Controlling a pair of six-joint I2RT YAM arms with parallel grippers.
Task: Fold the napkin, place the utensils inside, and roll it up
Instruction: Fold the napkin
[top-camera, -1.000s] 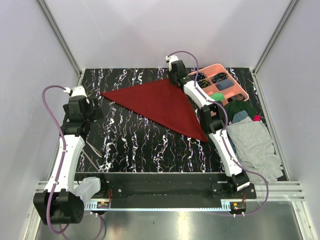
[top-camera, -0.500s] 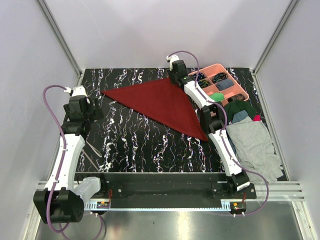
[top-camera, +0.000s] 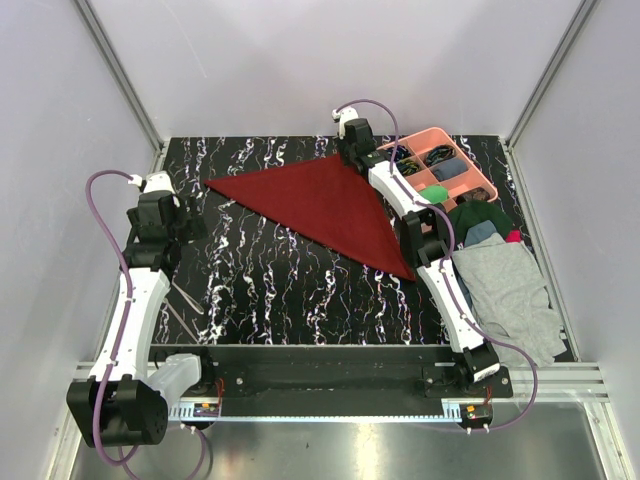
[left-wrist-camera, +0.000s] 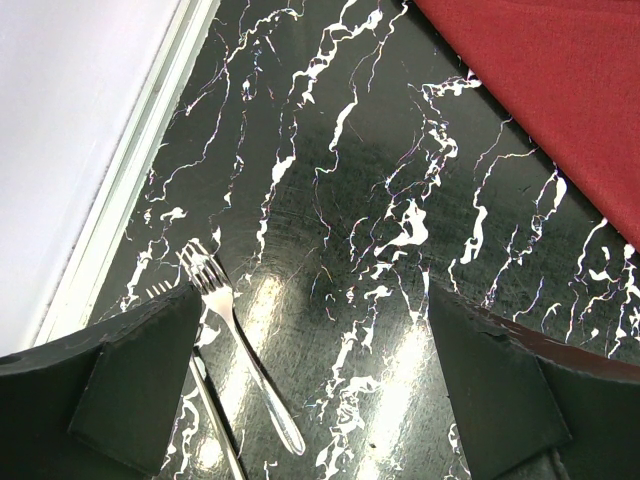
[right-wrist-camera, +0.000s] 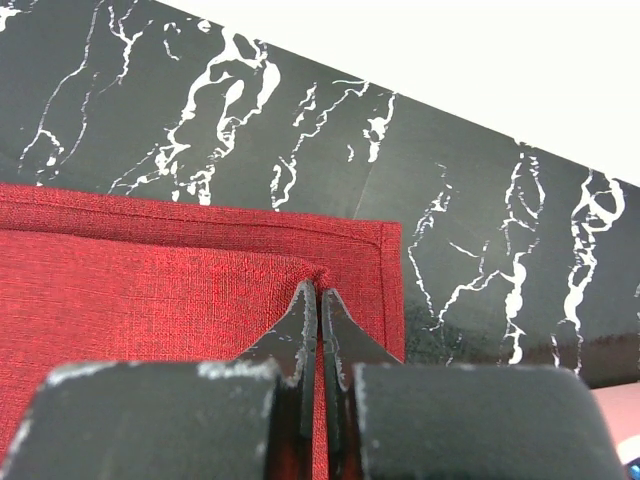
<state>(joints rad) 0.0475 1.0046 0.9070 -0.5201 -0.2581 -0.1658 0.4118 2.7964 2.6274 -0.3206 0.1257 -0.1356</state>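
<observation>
The maroon napkin lies folded into a triangle on the black marbled table, one point at the left and one at the front right. My right gripper is at its far corner, shut on the upper cloth layer. In the right wrist view the fingertips pinch the napkin just inside the lower layer's hemmed corner. My left gripper is open and empty over bare table at the left. The left wrist view shows a fork and a second slim utensil by its left finger, and the napkin's edge.
A pink compartment tray with small items stands at the back right. A pile of grey, green and blue clothes lies along the right edge. The utensils show faintly in the top view near the left rail.
The napkin's left point has shifted slightly to the right as the right gripper drew the corner. The left arm has not moved.
</observation>
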